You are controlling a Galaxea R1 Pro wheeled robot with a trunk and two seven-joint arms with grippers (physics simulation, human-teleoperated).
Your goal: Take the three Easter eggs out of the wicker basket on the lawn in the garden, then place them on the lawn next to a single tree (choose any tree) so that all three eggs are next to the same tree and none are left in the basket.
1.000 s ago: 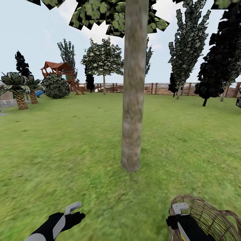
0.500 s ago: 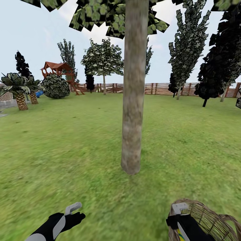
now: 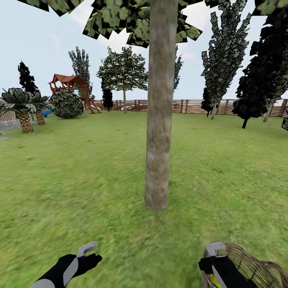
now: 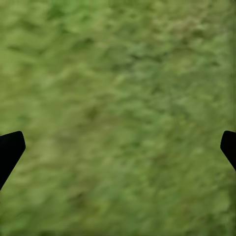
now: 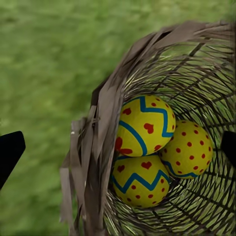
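The tree [image 3: 160, 120] with its thick mottled trunk rises from the lawn [image 3: 80, 180] straight ahead, about an arm's length beyond both grippers. The wicker basket [image 3: 250, 262] stands on the grass at the lower right. My right gripper [image 3: 214, 250] hovers open at its left rim. In the right wrist view the woven rim [image 5: 105, 123] surrounds three Easter eggs: one [image 5: 145, 125], a second [image 5: 189, 147] and a third [image 5: 140, 182], all lying together at the bottom. My left gripper [image 3: 88, 249] is open over bare grass at the lower left, its fingertips [image 4: 11, 147] wide apart.
Open grass surrounds the trunk. Far off are short palms [image 3: 24, 110], a round bush [image 3: 66, 103], a red-roofed play tower [image 3: 70, 84], another leafy tree [image 3: 124, 72], dark narrow trees [image 3: 260, 80] and a slatted wooden fence [image 3: 192, 106].
The whole head view has crept forward a little, so the trunk's base and the basket sit slightly lower in the picture. Both grippers hold the same pose.
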